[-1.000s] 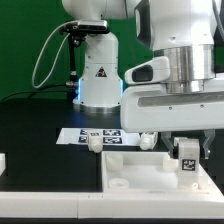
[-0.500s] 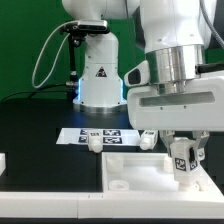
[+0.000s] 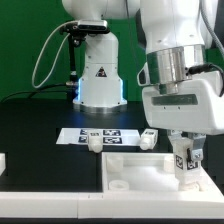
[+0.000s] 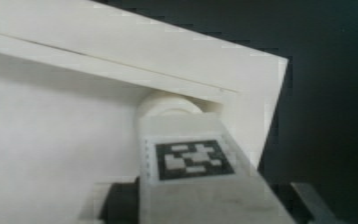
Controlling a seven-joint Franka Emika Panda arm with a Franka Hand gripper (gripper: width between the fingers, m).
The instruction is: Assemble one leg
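My gripper (image 3: 185,150) is shut on a leg (image 3: 185,163), a chunky white post with a black-and-white tag, and holds it upright over the right part of the large flat white panel (image 3: 135,172). In the wrist view the leg (image 4: 194,150) sits between my fingers (image 4: 114,203), its far end at the panel's (image 4: 69,110) raised edge near a corner. Two more legs (image 3: 92,141) (image 3: 147,140) lie behind the panel.
The marker board (image 3: 100,133) lies on the black table behind the panel. The arm's white base (image 3: 97,75) stands at the back. A white part (image 3: 3,160) shows at the exterior view's left edge.
My gripper has turned in place with the leg.
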